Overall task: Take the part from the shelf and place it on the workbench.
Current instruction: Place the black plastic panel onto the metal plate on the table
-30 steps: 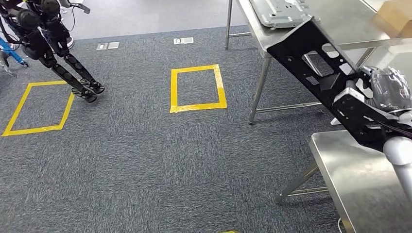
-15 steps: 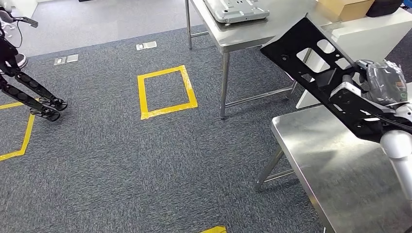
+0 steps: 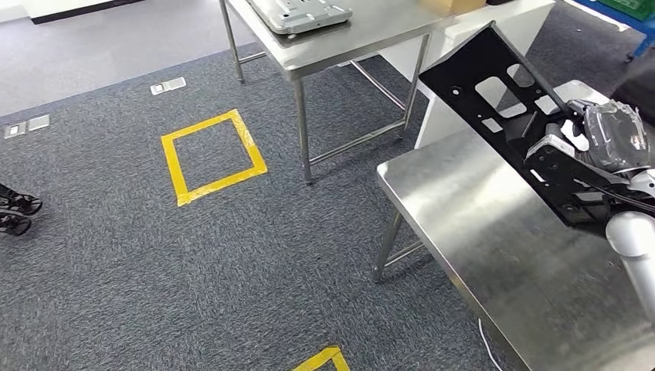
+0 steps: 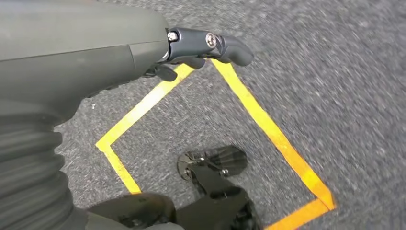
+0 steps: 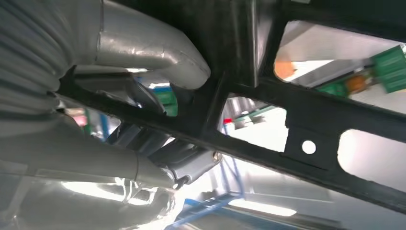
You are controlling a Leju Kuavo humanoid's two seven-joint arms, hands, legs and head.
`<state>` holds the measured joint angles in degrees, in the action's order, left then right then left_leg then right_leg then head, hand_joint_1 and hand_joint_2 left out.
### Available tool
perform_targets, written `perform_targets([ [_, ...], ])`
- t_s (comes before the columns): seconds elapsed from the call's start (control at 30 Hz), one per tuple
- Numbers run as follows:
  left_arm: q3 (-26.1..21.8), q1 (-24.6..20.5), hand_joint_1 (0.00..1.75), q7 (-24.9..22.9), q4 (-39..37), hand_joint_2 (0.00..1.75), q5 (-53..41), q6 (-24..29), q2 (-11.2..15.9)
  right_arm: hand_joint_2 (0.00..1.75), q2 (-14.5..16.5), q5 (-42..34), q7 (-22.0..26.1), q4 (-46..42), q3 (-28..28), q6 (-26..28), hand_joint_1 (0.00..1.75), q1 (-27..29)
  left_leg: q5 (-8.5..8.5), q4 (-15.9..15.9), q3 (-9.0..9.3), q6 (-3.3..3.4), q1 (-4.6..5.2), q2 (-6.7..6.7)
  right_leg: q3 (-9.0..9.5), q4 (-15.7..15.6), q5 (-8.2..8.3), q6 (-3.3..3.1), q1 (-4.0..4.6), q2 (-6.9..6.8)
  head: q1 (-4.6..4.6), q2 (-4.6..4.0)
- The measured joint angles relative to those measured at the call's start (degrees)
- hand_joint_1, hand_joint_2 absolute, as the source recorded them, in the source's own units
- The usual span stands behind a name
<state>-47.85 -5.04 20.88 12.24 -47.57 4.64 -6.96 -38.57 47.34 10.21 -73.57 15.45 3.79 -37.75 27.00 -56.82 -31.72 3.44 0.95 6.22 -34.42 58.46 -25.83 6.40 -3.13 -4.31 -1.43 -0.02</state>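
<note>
Held aloft in the right hand [image 3: 575, 151], the black part [image 3: 494, 93] is carried tilted above the near workbench [image 3: 463, 232], its lower end gripped and its long axis running up and away from the hand toward the far corner of the bench. In the right wrist view the thumb [image 5: 153, 50] is seen pressed over one bar of the part's frame and darker fingers [image 5: 177, 160] are wrapped beneath it, so a firm hold is indicated. The part is not touching the steel top; it hangs over the bench's right side, so the coming move is judged to be a lowering and a levelling, with the raised far end brought down onto the surface. The right arm is plainly the nearer one. The left hand [image 4: 201, 48] is seen hanging over the carpet with its fingers curled in and nothing held.

By count: one black part, two steel benches, the second bench [image 3: 347, 42] standing well apart beyond the first with one grey panel [image 3: 297, 13] lying on it. Two yellow tape squares are counted on the floor in the head view, one whole [image 3: 212, 154] and one corner [image 3: 320, 359] at the lower edge.
</note>
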Motion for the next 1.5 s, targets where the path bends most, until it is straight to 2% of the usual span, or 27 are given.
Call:
perform_targets([
  [0.03,-0.01,-0.04,0.0,0.02,0.02,1.75,-0.01,0.02,0.09,1.75,0.01,-0.06,-0.02,0.03,0.02,-0.01,1.75,0.0,0.38,-0.53,-0.12,-0.41,0.14,0.58,0.09,-0.13,-0.02,-0.61,0.05,0.02,-0.03,0.0],
  [0.1,-0.02,-0.1,0.0,0.04,0.01,1.75,-0.02,0.0,0.1,1.75,-0.1,-0.17,-0.05,0.05,0.02,-0.01,1.75,0.03,0.82,-1.06,-0.19,-0.81,-0.09,1.36,-0.24,0.19,0.24,-1.62,-0.14,1.62,-0.15,-0.01],
  [0.17,-0.02,-0.12,0.0,0.04,0.0,1.75,-0.05,-0.01,0.08,1.75,-0.33,-0.29,-0.04,0.05,-0.02,0.0,1.75,-0.13,2.57,-2.99,-0.83,-1.32,-0.77,-0.84,-0.66,0.33,0.56,-2.24,-0.21,2.96,-0.22,-0.01],
  [0.23,-0.02,-0.07,0.0,0.02,-0.01,1.75,-0.12,-0.01,0.05,1.75,-0.37,-0.36,-0.03,0.05,-0.02,0.04,1.75,-0.4,6.59,-9.08,-3.31,-1.71,-1.2,-4.55,-1.0,0.33,0.9,-2.83,-0.13,4.19,-0.38,-0.01],
  [0.3,-0.02,-0.02,0.0,-0.05,-0.02,1.75,-0.17,-0.01,0.03,1.75,-0.18,-0.33,-0.02,0.05,0.04,0.11,1.75,-0.42,9.9,-16.49,-6.71,-1.63,-1.24,-5.98,-1.43,0.34,1.22,-3.31,0.15,5.63,-0.48,-0.01],
  [0.33,-0.02,-0.02,0.0,-0.09,-0.02,1.75,-0.2,-0.01,0.03,1.75,-0.12,-0.29,-0.02,0.06,0.07,0.14,1.75,-0.37,10.07,-18.04,-7.5,-1.42,-1.23,-6.19,-1.63,0.34,1.36,-3.51,0.31,6.4,-0.48,-0.01],
  [0.37,-0.02,-0.02,0.0,-0.13,-0.02,1.75,-0.22,-0.01,0.02,1.75,-0.07,-0.25,-0.02,0.06,0.09,0.17,1.75,-0.35,9.13,-17.39,-7.2,-1.12,-1.22,-6.4,-1.8,0.34,1.53,-3.7,0.43,7.19,-0.47,-0.01],
  [0.43,-0.02,-0.03,0.0,-0.15,-0.02,1.75,-0.31,0.01,0.01,1.75,-0.02,-0.14,-0.02,0.06,0.09,0.25,1.75,-0.45,5.29,-10.41,-3.55,-0.4,-1.22,-7.95,-1.98,0.33,1.87,-3.74,0.48,8.68,-0.46,-0.01],
  [0.5,-0.04,-0.06,0.0,-0.16,-0.02,1.75,-0.4,0.02,0.0,1.75,0.08,0.02,-0.02,0.06,0.1,0.34,1.75,-0.68,2.79,-3.95,-0.24,-0.12,-1.1,-10.21,-2.22,0.3,2.32,-3.34,0.61,9.96,-0.42,-0.01],
  [0.53,-0.06,-0.08,0.0,-0.16,-0.02,1.75,-0.41,0.02,0.01,1.75,0.15,0.1,-0.02,0.07,0.12,0.4,1.75,-0.76,2.43,-2.64,0.36,-0.1,-0.92,-10.73,-2.43,0.24,2.61,-3.0,0.6,10.57,-0.41,-0.01],
  [0.6,-0.08,-0.13,0.0,-0.16,-0.02,1.75,-0.42,0.02,-0.04,1.75,0.15,0.22,-0.02,0.1,0.13,0.46,1.75,-0.8,1.89,-2.07,0.33,0.21,-0.49,-9.64,-2.99,-0.24,3.32,-1.98,0.65,11.69,-0.4,0.0],
  [0.67,-0.11,-0.21,0.0,-0.15,-0.02,1.75,-0.41,0.01,-0.1,1.75,-0.15,0.28,-0.03,0.2,0.1,0.51,1.75,-0.86,0.72,-1.17,0.14,1.02,-0.32,-8.24,-4.15,0.5,2.93,-1.74,0.95,10.15,-0.31,0.0],
  [0.7,-0.15,-0.18,0.0,-0.14,-0.02,1.75,-0.4,0.01,-0.11,1.75,-0.23,0.31,-0.04,0.26,0.12,0.54,1.75,-0.96,0.16,-0.71,-0.09,1.41,-0.32,-7.45,-5.29,2.53,1.72,-2.1,1.22,8.49,-0.11,0.0],
  [0.77,-0.23,-0.04,0.0,-0.14,-0.02,1.75,-0.4,-0.01,-0.05,1.75,-0.07,0.4,-0.07,0.36,0.19,0.57,1.75,-1.06,-0.32,-0.54,-0.69,1.91,-0.06,-5.86,-8.19,9.7,-2.05,-3.01,1.38,5.62,0.3,0.0],
  [0.83,-0.36,0.02,0.0,-0.14,-0.02,1.75,-0.41,-0.01,-0.05,1.75,0.19,0.57,-0.11,0.53,0.32,0.59,1.75,-0.84,-0.55,-0.58,-1.2,2.04,0.19,-4.11,-9.78,15.51,-4.51,-2.94,1.38,4.93,0.47,-0.01],
  [0.87,-0.42,0.03,0.0,-0.14,-0.02,1.75,-0.43,-0.03,-0.06,1.75,0.25,0.7,-0.16,0.64,0.4,0.61,1.75,-0.75,-0.63,-0.61,-1.38,2.03,0.27,-3.29,-8.87,15.21,-4.52,-2.59,1.41,4.77,0.5,-0.01],
  [0.9,-0.47,0.03,0.0,-0.14,-0.02,1.75,-0.45,-0.09,-0.07,1.75,0.27,0.92,-0.24,0.73,0.49,0.65,1.75,-0.75,-0.68,-0.62,-1.47,1.99,0.32,-2.46,-6.77,12.61,-3.82,-2.15,1.44,4.43,0.52,-0.01],
  [0.97,-0.5,-0.01,0.0,-0.13,-0.02,1.75,-0.5,-0.25,-0.1,1.75,0.3,1.51,-0.48,0.82,0.63,0.74,1.75,-1.0,-0.72,-0.71,-1.58,1.76,0.47,-1.24,-0.84,4.05,-1.89,-1.73,1.71,3.06,0.51,-0.01],
  [1.03,-0.54,-0.14,0.0,-0.07,-0.02,1.75,-0.55,-0.4,-0.11,1.75,0.28,2.42,-0.91,1.03,0.83,0.78,1.75,-1.49,-0.76,-0.94,-1.78,1.31,0.79,-0.42,2.13,-0.84,-0.82,-2.38,2.27,2.45,0.37,-0.01],
  [1.1,-0.58,-0.32,0.0,-0.01,-0.02,1.75,-0.62,-0.52,-0.14,1.75,0.19,3.62,-1.37,1.65,1.14,0.79,1.75,-2.03,-0.88,-1.11,-1.9,0.92,0.99,0.28,1.99,-1.31,-0.42,-3.18,2.48,3.02,0.21,-0.01],
  [1.17,-0.64,-0.47,0.0,0.03,-0.02,1.75,-0.77,-0.64,-0.17,1.75,0.15,4.81,-1.81,2.57,1.53,0.95,1.75,-2.65,0.0,-2.2,-2.42,0.29,0.72,-1.01,1.83,-1.47,0.01,-3.93,1.77,3.45,0.18,-0.01],
  [1.2,-0.71,-0.49,0.0,0.04,-0.02,1.75,-0.87,-0.72,-0.23,1.75,0.22,5.37,-2.06,3.08,1.73,1.19,1.75,-3.04,1.39,-4.18,-3.3,-0.16,0.45,-2.53,1.73,-1.58,0.25,-4.37,1.39,3.58,0.14,-0.01],
  [1.27,-0.9,-0.44,0.0,0.05,-0.03,1.75,-1.03,-0.83,-0.33,1.75,0.5,6.44,-2.5,4.16,2.18,1.93,1.75,-3.92,5.54,-11.42,-6.51,-1.09,-0.24,-5.53,1.35,-1.62,0.63,-5.07,1.13,3.79,0.03,-0.01],
  [1.33,-1.04,-0.31,0.0,0.04,-0.06,1.75,-1.1,-0.86,-0.44,1.75,0.82,7.39,-2.98,5.32,2.66,2.57,1.75,-4.48,8.08,-18.14,-9.43,-1.76,-0.9,-6.33,1.03,-1.61,0.84,-5.21,1.14,4.1,0.02,-0.01],
  [1.37,-1.07,-0.26,0.0,0.04,-0.07,1.75,-1.11,-0.87,-0.47,1.75,0.89,7.77,-3.19,5.9,2.85,2.74,1.75,-4.63,7.77,-18.74,-9.57,-1.98,-1.2,-6.36,0.98,-1.59,0.91,-5.18,1.12,4.28,0.02,-0.01],
  [1.4,-1.1,-0.21,0.0,0.04,-0.08,1.75,-1.11,-0.9,-0.5,1.75,0.93,8.13,-3.36,6.48,3.0,2.82,1.75,-4.76,6.42,-17.0,-8.57,-2.14,-1.49,-6.37,0.97,-1.58,0.97,-5.09,1.06,4.45,0.02,-0.01],
  [1.5,-1.25,-0.18,0.0,0.27,-0.1,1.75,-1.11,-1.2,-0.58,1.75,0.89,8.9,-3.5,7.95,3.14,2.95,1.75,-5.46,1.2,-5.24,-2.55,-2.21,-2.07,-6.96,0.79,-1.47,1.19,-4.59,1.1,5.0,0.02,-0.01],
])
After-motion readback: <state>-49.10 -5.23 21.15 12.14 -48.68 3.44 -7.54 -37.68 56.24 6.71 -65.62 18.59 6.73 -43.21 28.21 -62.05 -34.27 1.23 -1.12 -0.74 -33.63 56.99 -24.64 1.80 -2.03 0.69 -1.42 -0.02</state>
